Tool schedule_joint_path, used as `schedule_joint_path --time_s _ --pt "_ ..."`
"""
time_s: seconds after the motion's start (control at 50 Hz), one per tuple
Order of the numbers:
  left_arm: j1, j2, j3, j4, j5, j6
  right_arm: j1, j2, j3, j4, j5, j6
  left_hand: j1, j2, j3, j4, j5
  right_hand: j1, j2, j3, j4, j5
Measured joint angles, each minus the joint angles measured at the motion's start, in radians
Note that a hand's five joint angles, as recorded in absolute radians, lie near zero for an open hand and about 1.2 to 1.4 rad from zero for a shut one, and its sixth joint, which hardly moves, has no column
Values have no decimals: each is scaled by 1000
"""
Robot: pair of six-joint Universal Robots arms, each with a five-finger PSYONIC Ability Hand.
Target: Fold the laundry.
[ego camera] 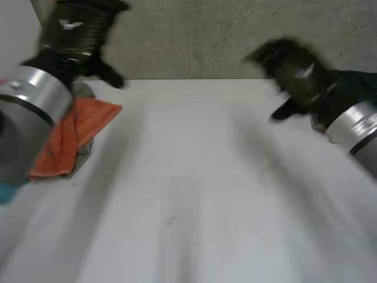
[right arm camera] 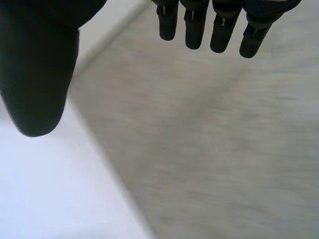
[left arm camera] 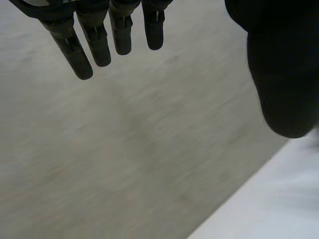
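The orange cloth (ego camera: 76, 138) lies crumpled on the white table (ego camera: 194, 194); the left hand (ego camera: 76, 29) is raised just beyond it, fingers (left arm camera: 94, 45) straight, apart, empty. The right hand (ego camera: 297, 73), well apart from the cloth, is likewise spread, holding nothing

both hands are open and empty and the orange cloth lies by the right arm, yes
No: the orange cloth lies by the left arm, not the right, as the head view shows. The rest holds: the left hand and the right hand are open and empty.
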Motion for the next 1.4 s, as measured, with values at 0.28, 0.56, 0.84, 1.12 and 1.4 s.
schedule_joint_path --time_s 0.28,0.56,0.84,1.12,1.4 --pt "407 -428 139 32 -15 613 136 114 143 321 242 -244 0 0 0 0 0 0 0 0 0 0" --pt "462 -814 412 130 -33 785 128 117 212 236 283 -275 802 771 770 781 733 0 0 0 0 0" --pt "195 -512 271 135 -72 508 88 37 194 198 344 -211 884 971 960 973 926 0 0 0 0 0" --pt "-292 -401 222 128 -73 -43 15 -34 172 196 400 -59 885 958 957 965 937 0 0 0 0 0" --pt "-434 -476 222 71 -100 -35 -15 -31 166 201 389 -66 15 13 11 10 10 0 0 0 0 0"
